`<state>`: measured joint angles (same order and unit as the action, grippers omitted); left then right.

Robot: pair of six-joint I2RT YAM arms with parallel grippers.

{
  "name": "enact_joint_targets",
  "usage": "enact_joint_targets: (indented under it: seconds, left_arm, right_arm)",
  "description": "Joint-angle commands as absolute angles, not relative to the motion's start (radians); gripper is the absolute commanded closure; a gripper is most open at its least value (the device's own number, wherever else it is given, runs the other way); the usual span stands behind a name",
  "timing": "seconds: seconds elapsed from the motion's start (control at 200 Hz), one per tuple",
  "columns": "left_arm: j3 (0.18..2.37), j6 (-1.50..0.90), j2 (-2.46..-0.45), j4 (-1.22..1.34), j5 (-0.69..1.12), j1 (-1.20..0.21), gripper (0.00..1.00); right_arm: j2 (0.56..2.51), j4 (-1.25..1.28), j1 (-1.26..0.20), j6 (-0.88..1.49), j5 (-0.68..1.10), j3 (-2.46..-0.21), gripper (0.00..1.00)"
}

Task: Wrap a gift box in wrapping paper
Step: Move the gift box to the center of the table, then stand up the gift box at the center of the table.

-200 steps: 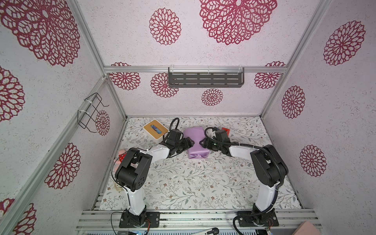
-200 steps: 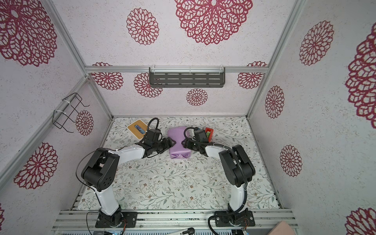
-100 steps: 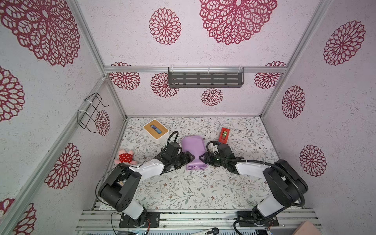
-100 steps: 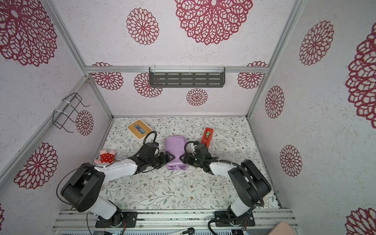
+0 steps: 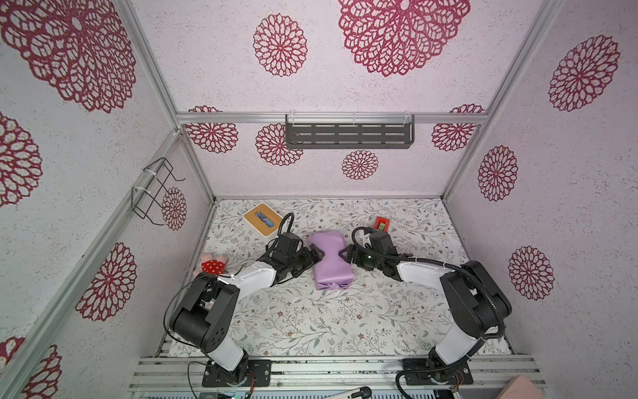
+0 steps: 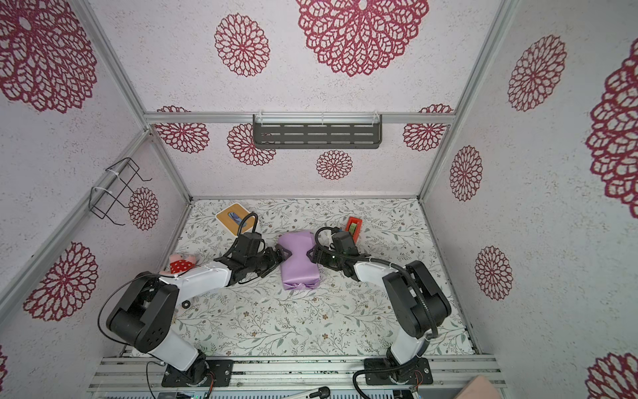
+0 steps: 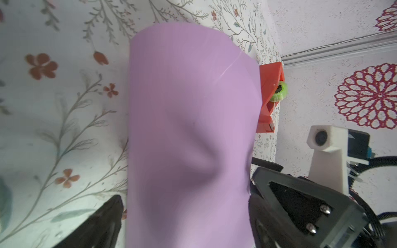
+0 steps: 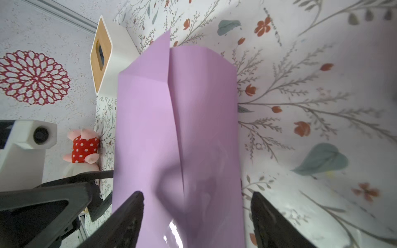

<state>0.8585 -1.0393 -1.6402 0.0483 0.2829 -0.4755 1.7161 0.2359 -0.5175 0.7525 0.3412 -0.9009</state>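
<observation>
Centrally, wrapping paper point(image 5: 329, 264) (not yet sealed) clears table point(image 5: 310, 317) edges.

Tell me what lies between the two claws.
The wrapping paper, bundled into a lilac parcel, lies between the left claw and right claw; both top views show it.

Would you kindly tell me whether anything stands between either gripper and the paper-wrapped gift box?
Nothing visible does. The left gripper and right gripper flank the wrapping paper bundle from opposite sides, jaws spread around it. The red tape holder and the white box stand farther back, clear of both.
</observation>
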Motion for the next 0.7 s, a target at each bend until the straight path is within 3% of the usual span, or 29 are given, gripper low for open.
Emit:
enact_joint_targets:
  seconds: [0.0, 0.695]
  left_arm:
    - [0.897, -1.037, -1.684, 0.068, 0.304, -0.481, 0.06]
    - [1.015, -1.008, -1.687, 0.081, 0.335, -0.488, 0.08]
  right_arm:
    - [1.738, 0.253, -0.517, 0.731, 0.403, -0.943, 0.20]
    - [1.651, 0.456, -0.526, 0.761, 0.438, -0.912, 0.21]
